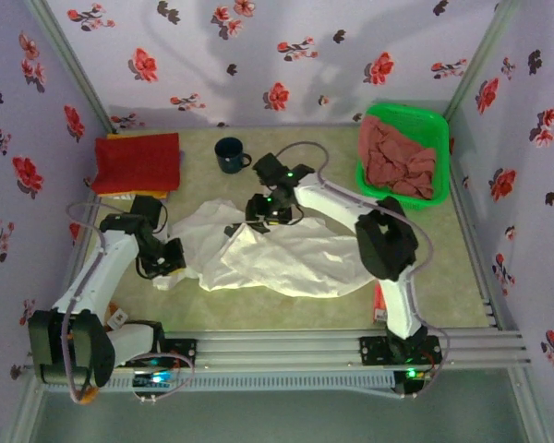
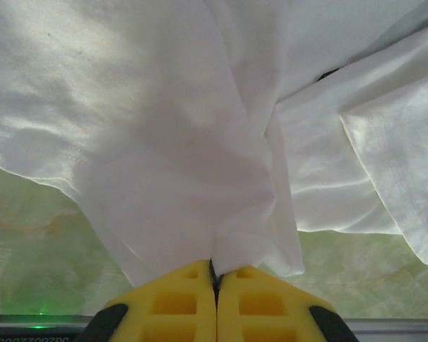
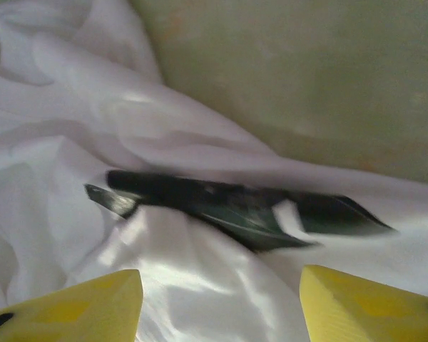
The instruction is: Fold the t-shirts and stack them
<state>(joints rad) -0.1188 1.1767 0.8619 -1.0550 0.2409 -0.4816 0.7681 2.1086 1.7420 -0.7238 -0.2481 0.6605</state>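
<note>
Flowered walls [image 1: 258,74], worktop [image 1: 462,286]: left end effector [image 2: 215,269] clamps white shirt [image 1: 291,257] edge; right end effector [image 3: 221,288] gapes above black print [image 3: 228,203]. Best: pinch opposite edge, pull taut.

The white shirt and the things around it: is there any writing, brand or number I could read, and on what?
No text can be read for certain.
On the white t-shirt, the black print: blurred and crumpled, no letters legible.
On the black strip at the bottom of the left wrist view: tiny pale characters, cut off, unreadable.
On the mug, red t-shirt and green basket: no writing seen.
</note>
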